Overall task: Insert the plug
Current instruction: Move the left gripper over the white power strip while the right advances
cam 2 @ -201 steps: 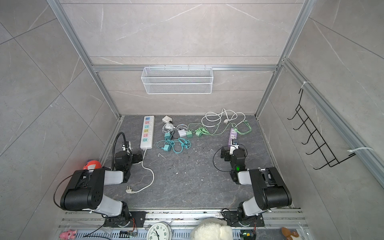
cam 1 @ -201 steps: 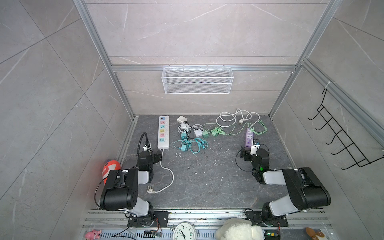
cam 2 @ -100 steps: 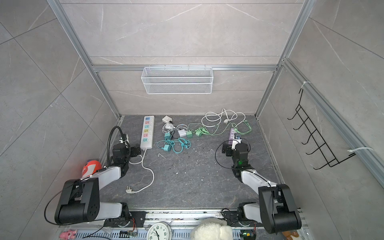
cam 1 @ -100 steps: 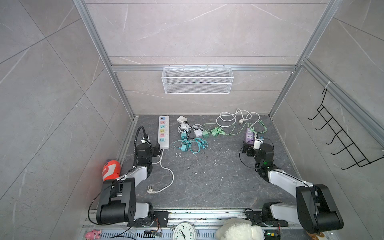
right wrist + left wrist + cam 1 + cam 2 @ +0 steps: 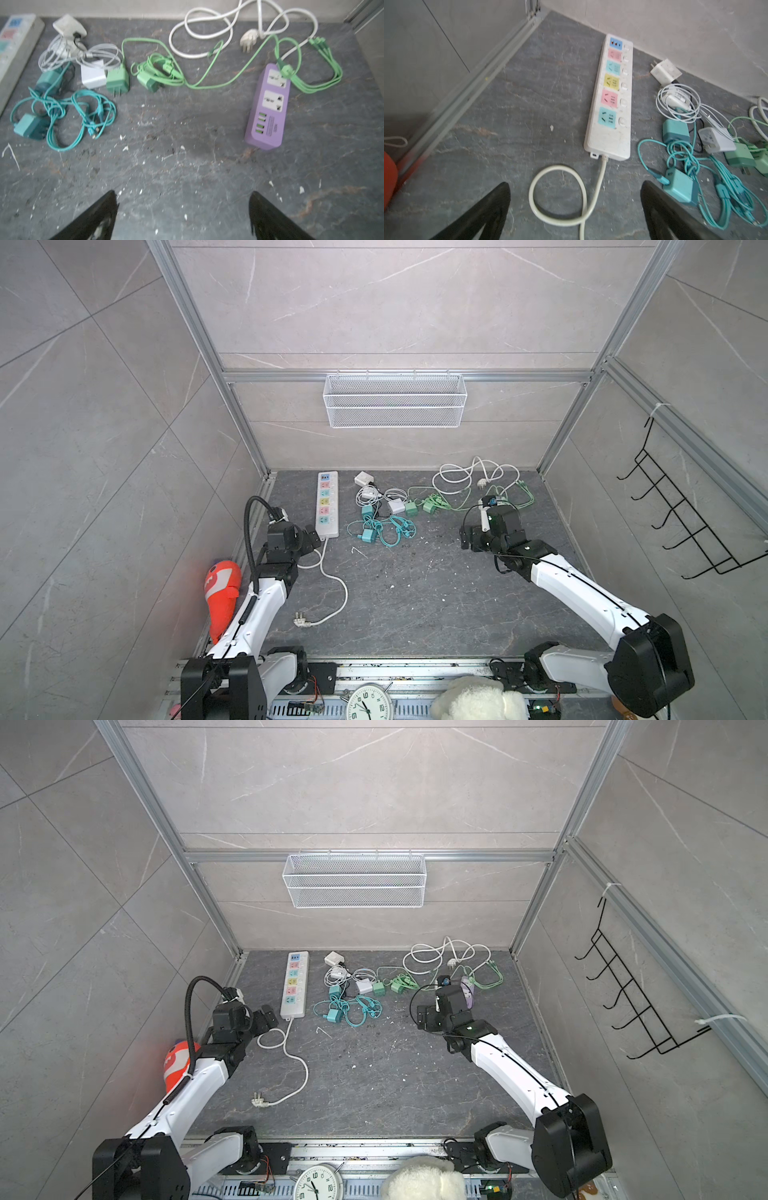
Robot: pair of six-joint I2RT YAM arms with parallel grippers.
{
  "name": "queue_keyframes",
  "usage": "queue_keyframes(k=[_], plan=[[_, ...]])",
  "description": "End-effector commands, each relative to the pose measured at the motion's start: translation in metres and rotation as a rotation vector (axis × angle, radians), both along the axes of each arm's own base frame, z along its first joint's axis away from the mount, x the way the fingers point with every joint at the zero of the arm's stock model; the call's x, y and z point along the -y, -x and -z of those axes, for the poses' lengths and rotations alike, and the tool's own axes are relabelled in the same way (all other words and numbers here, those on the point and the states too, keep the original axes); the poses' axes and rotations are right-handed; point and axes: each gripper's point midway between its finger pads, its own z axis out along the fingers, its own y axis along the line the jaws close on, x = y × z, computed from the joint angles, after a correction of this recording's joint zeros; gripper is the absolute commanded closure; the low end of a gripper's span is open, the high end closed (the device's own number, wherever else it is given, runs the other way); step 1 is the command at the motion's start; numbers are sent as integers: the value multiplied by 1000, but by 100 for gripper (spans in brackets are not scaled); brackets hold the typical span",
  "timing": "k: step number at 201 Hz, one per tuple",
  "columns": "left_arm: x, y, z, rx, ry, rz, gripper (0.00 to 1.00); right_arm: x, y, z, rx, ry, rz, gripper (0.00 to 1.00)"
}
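White links point(image 5: 582, 593), black joints point(image 5: 648, 664), black pincer fingers point(image 5: 496, 199) — ribbed black hose point(image 5: 247, 539) on the left arm point(image 5: 266, 605).

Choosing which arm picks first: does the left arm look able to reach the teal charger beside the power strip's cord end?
Probably yes: the left gripper is open, close to the teal charger, the power strip's cord end between them; its tangled cable may drag.

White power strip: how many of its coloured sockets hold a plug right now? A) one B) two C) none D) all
C: in the left wrist view every coloured socket on the white power strip is bare.
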Motion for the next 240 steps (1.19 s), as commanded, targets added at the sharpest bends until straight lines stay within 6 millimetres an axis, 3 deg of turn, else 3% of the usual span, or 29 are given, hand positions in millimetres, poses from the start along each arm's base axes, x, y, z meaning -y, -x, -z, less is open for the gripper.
queue_keyframes(k=[1,35,64,96,135,167,203,240], plan=[[15,21,29,-198,118,7,0,14,29,0,-69,58,109,1],[16,29,35,-245,192,-62,0,31,52,-2,-79,102,229,1],[28,34,33,-252,306,-80,0,54,65,-5,-104,183,373,1],[43,39,24,-268,350,-2,0,57,72,-7,-135,189,416,1],[34,49,16,-255,273,0,0,25,69,5,-172,100,272,1],[36,48,27,-334,276,2,0,4,73,7,-172,21,174,1],[43,29,39,-384,288,42,0,-6,75,7,-182,-3,119,1],[42,-2,35,-375,270,44,0,-21,69,12,-210,-17,68,1]])
